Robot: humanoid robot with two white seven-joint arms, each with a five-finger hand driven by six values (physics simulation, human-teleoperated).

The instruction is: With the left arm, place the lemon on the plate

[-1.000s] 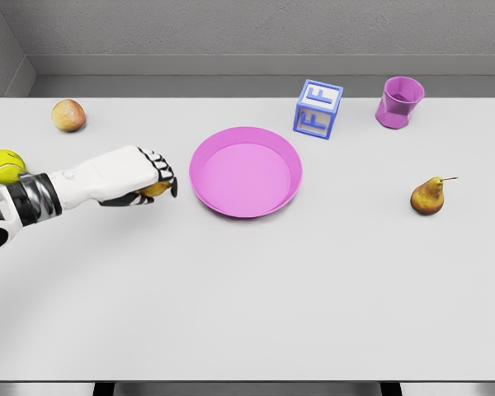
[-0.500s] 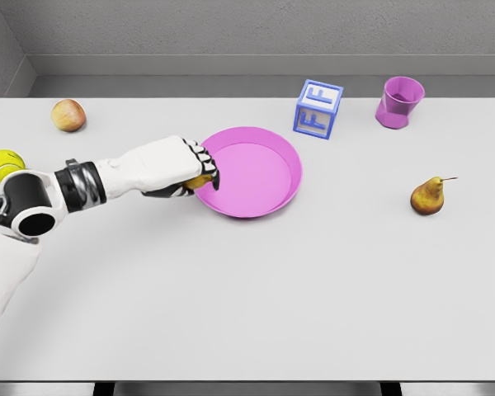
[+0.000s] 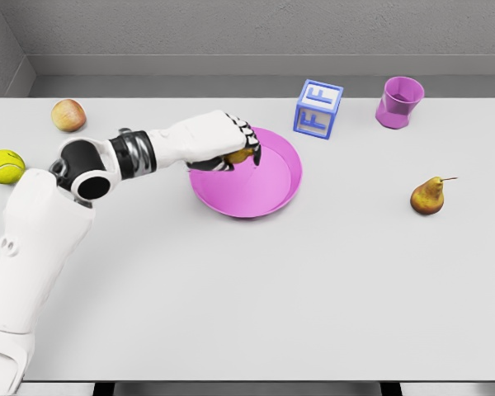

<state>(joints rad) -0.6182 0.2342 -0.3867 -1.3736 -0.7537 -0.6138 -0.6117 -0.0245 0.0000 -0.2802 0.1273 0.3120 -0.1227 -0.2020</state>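
The left hand (image 3: 227, 139) reaches in from the lower left of the head view, its white arm bent at the elbow and stretched across the grey table (image 3: 247, 297) toward the middle. Its fingers are curled down and clamped around the lemon (image 3: 239, 154), of which only a small yellow patch shows beneath the dark fingertips (image 3: 252, 153). Hand and lemon sit over the upper left part of the pink plate (image 3: 256, 181), inside its rim; whether the fruit touches the plate's floor or hangs just above it cannot be told from this angle. The plate itself is a shallow round dish lying flat near the table's centre. Beyond it, toward the far edge, a blue-and-white letter block (image 3: 318, 109) stands upright showing an F on two faces, close to the plate's far right rim but apart from it. Further right, a purple cup (image 3: 399, 102) stands open side up, leaning a little. A brownish-yellow pear (image 3: 430, 195) stands upright well to the right of the plate, its stem pointing right. At the far left corner a red-and-yellow apple (image 3: 68, 115) rests on the table, and nearer, by the left edge, a yellow-green tennis ball (image 3: 4, 166) sits just beside the arm's elbow joint.
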